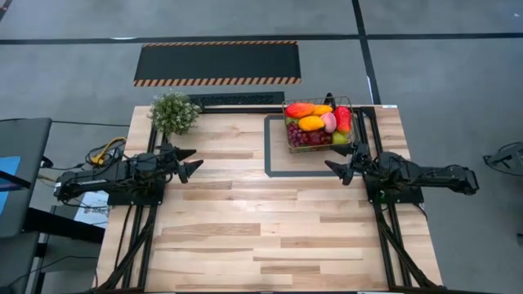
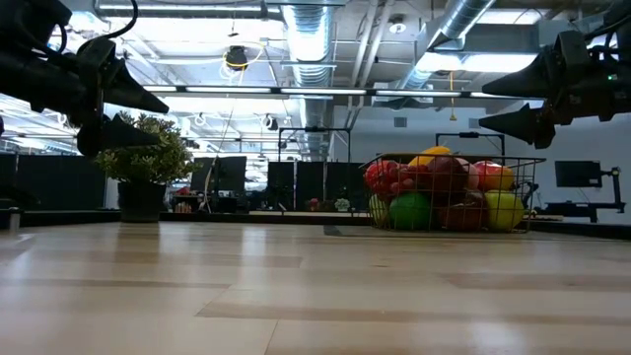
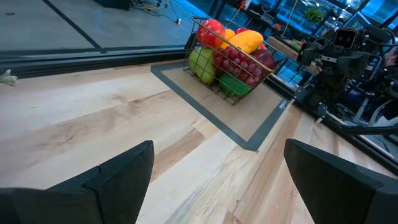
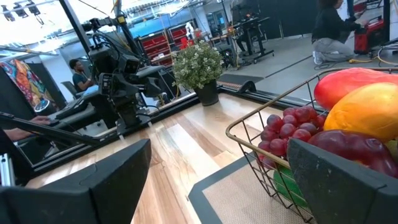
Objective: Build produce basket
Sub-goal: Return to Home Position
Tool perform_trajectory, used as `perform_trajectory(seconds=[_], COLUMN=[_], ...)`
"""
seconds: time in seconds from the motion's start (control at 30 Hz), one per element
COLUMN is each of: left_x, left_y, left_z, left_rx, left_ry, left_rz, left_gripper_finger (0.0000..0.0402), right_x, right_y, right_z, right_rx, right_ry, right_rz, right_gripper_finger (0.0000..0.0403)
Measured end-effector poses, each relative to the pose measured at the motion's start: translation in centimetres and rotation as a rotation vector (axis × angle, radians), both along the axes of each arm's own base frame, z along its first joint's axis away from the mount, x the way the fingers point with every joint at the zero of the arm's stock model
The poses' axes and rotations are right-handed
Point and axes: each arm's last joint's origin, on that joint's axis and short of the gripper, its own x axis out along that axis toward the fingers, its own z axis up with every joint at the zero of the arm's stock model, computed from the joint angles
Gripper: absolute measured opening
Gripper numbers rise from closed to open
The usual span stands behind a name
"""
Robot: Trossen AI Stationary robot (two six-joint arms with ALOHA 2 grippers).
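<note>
Wire-mesh basket [image 1: 286,137] stands at the far right of the table [image 1: 245,233], on the grey-framed mat [image 1: 268,151], heaped with red, yellow, orange, green and purple produce [image 1: 314,123]. Right gripper [image 1: 341,158] hovers above the table just near of the basket, fingers spread wide, holding nothing. Left gripper [image 1: 194,161] hangs over the left side, close to the plant [image 1: 173,112], equally wide and empty.

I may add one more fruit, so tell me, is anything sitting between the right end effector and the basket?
Nothing visible does. The right end effector hangs open, raised just beside the basket, with only the bare grey-framed mat below the gap. The left end effector waits at the left, by the potted plant.
</note>
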Motion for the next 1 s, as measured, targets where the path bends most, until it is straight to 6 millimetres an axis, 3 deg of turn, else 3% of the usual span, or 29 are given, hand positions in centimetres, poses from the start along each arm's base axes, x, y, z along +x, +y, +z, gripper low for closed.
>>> perform_trajectory(seconds=[1.0], left_x=[0.0], left_y=[0.0], left_z=[0.0], left_rx=[0.0], left_ry=[0.0], left_rz=[0.0], left_gripper_finger=[0.0347], right_x=[0.0], right_y=[0.0], right_z=[0.0], right_rx=[0.0], right_ry=[0.0], right_rz=[0.0], right_gripper_finger=[0.0397])
